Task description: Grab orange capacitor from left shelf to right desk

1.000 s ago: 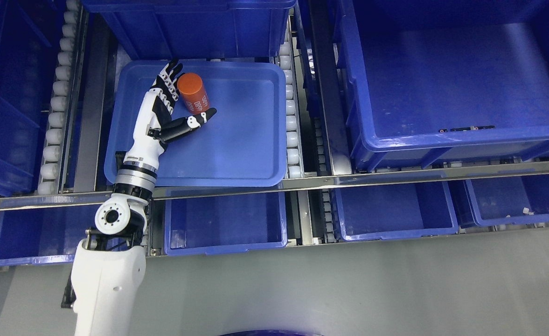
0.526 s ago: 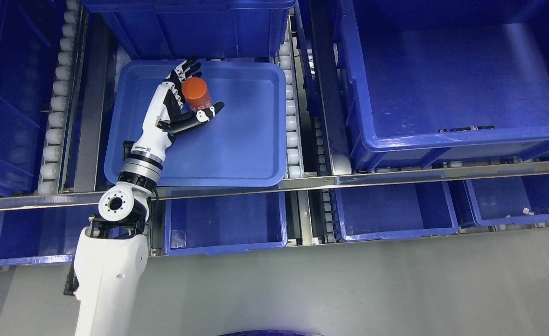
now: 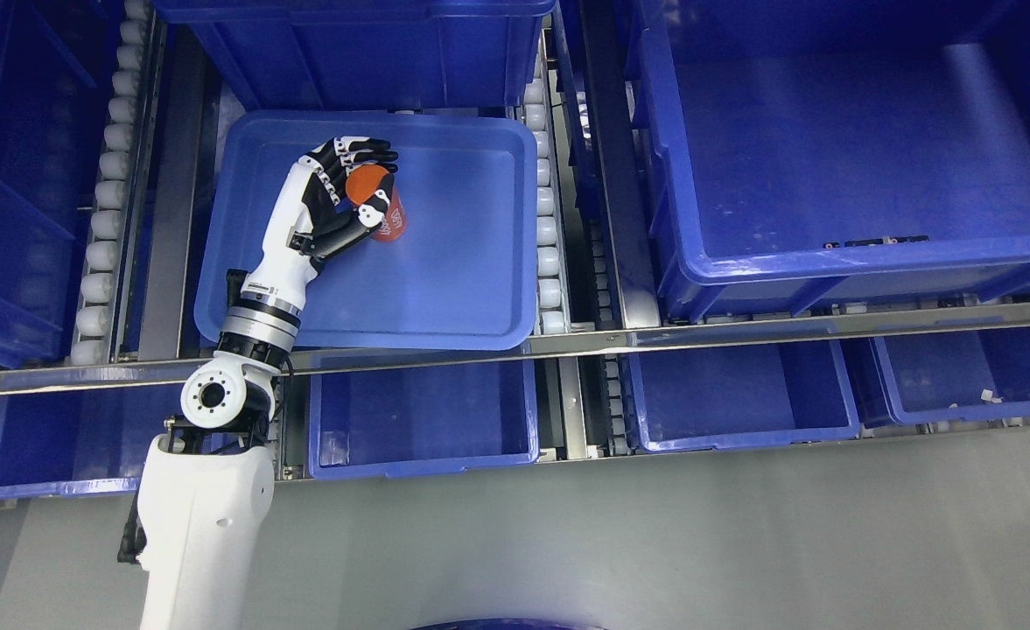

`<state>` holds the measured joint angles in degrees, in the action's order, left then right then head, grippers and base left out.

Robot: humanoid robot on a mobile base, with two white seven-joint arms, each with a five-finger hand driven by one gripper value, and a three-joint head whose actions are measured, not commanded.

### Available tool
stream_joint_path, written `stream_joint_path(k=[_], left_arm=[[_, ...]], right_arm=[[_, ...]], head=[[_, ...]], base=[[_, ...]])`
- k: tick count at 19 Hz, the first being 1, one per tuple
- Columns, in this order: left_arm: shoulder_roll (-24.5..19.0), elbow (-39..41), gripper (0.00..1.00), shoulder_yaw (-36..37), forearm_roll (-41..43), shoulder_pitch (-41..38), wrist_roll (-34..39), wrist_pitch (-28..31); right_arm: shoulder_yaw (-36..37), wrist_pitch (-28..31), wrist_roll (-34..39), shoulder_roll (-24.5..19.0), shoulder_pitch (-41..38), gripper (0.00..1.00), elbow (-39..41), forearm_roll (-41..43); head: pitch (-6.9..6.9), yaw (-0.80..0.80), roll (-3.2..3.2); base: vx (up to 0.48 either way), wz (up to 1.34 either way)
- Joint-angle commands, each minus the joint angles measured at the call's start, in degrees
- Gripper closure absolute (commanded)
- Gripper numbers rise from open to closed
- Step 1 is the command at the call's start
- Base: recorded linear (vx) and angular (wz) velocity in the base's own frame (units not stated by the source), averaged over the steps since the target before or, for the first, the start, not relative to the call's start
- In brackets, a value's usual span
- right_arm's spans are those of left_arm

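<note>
Left hand (image 3: 353, 188): reaching in from 7 o'clock, fingers (image 3: 366, 157) curled around the orange capacitor (image 3: 379, 203), thumb pressed across its front.
Orange capacitor: inside the shallow blue tray (image 3: 471, 289) on the shelf, near the tray's middle, upright.
Doing it well: squeeze firmly and evenly, lift straight up past the tray rim before swinging toward 3 o'clock.
Hard to make out: whether the capacitor touches the tray floor; its white lettering, too small.
Out of view: right hand, bench.

Head view looks steeply down (single camera) onto shelf (image 3: 567, 343).
</note>
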<state>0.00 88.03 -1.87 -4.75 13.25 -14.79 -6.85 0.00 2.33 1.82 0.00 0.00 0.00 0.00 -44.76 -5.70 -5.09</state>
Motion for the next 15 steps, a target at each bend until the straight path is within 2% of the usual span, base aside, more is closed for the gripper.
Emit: stream_joint_path(k=[1,4,11,12,13,14,15], left_arm=[[-1.0,-0.8,1.0,-2.3,-1.6,-0.5,-0.1,-3.3],[-1.0,1.4,1.0,-2.3,-2.5,0.1,-0.1,-6.5],[-1.0,4.4,0.99,-2.3,-4.8,0.8,-0.1,-6.9],[-1.0,4.4,0.97,-2.3,-4.8,0.7,-0.1,-7.1],[-1.0,4.4,0.81,-1.8,-4.8,0.5,-0.1,-6.8],[-1.0,4.3,0.43,-1.1,-4.5,0.2,0.0,-5.8],[-1.0,4.4,0.18,-0.1,-4.0,-0.2,0.2,-3.7]], right_arm=[[0.6,0.0,0.0,1.0,0.1,0.0,1.9,-0.3],[0.6,0.0,0.0,1.0,0.1,0.0,1.9,-0.3],[0.6,0.0,0.0,1.0,0.1,0.0,1.9,-0.3],[0.6,0.0,-0.1,1.0,0.1,0.0,1.9,-0.3],[0.6,0.0,0.0,1.0,0.1,0.0,1.9,-0.3],[0.6,0.0,0.0,1.0,0.1,0.0,1.9,-0.3],[0.6,0.0,0.0,1.0,0.1,0.0,1.9,-0.3]], head=[[0.0,0.0,0.0],[0.0,0.0,0.0],[0.0,0.0,0.0],[0.0,0.0,0.0],[0.0,0.0,0.0],[0.0,0.0,0.0],[0.0,0.0,0.0]], base=[[0.0,0.0],[0.0,0.0],[0.0,0.0],[0.0,0.0],[0.0,0.0],[0.0,0.0],[0.0,0.0]])
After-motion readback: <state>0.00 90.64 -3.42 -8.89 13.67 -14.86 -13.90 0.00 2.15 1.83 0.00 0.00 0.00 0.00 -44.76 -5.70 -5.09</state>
